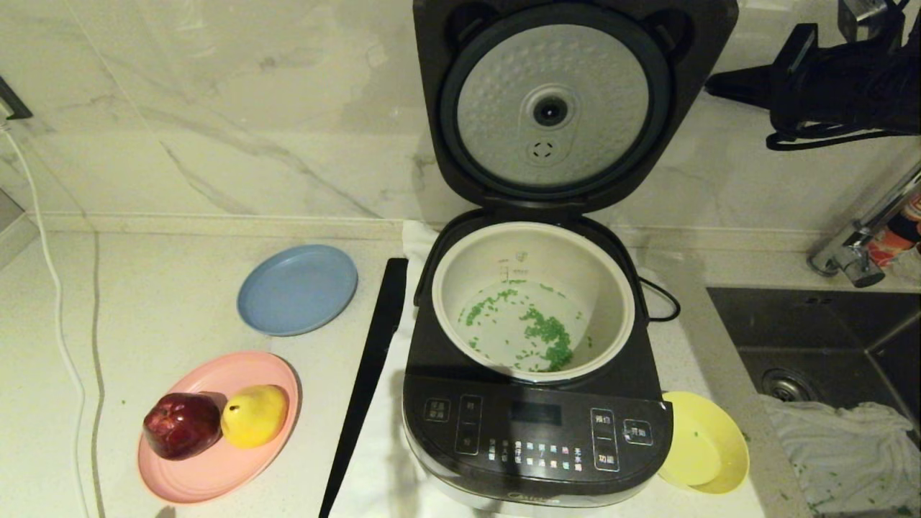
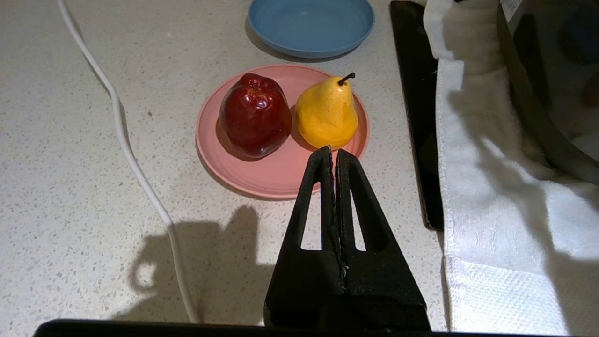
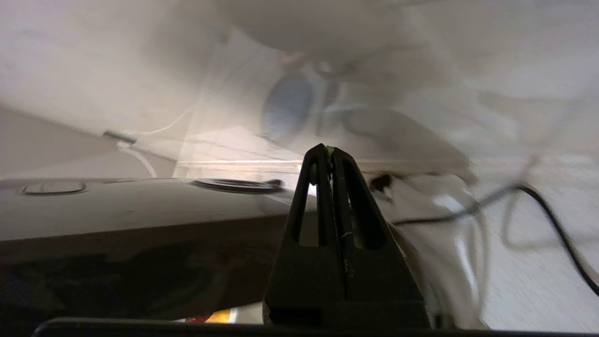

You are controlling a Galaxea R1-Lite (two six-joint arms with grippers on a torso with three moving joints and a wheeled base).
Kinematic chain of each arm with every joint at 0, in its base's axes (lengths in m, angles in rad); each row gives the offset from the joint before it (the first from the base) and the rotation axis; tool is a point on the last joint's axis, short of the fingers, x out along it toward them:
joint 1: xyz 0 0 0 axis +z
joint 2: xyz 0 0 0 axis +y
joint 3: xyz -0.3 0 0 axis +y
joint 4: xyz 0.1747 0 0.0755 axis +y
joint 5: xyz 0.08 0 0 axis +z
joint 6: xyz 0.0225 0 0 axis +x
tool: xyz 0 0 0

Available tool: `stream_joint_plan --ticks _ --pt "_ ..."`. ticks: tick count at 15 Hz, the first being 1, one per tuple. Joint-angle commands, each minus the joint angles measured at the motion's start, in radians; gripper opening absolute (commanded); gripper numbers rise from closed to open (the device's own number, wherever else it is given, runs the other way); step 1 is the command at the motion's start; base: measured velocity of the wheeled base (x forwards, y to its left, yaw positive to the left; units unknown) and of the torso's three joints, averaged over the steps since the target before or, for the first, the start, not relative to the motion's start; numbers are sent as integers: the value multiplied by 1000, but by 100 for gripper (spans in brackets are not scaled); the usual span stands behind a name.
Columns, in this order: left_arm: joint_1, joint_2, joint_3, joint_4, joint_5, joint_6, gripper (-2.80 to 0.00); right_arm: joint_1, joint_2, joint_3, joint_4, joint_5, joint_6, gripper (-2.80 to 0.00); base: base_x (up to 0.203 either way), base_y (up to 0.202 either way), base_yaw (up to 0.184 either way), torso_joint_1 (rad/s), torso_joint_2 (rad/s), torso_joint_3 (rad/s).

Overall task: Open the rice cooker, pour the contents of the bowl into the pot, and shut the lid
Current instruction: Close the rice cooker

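The rice cooker stands open, its lid upright with the dimpled silver plate facing me. Green chopped contents lie scattered on the bottom of the cream pot. The pale yellow bowl rests tilted against the cooker's right front corner, holding only a few green specks. My right gripper is shut and empty, raised beside the lid's upper right edge; in the right wrist view its tips sit just behind the lid's grey outer face. My left gripper is shut, parked low over the counter.
A pink plate with a red apple and a yellow pear lies front left, a blue plate behind it. A black strip and white towel lie left of the cooker. A sink and tap are on the right.
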Motion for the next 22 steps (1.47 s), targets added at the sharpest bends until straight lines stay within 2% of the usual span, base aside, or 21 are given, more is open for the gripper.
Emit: stream_joint_plan --ticks 1,10,18,22 --pt "0 -1 3 0 1 0 -280 35 30 -1 -44 5 2 -280 0 0 0 0 0 0" --pt "0 -1 3 0 1 0 -280 88 93 -27 -129 6 -17 -280 0 0 0 0 0 0" --pt "0 -1 3 0 1 0 -280 125 81 -32 -133 11 -17 -280 0 0 0 0 0 0" --pt "0 -1 3 0 1 0 -280 149 25 10 -130 30 -8 -280 0 0 0 0 0 0"
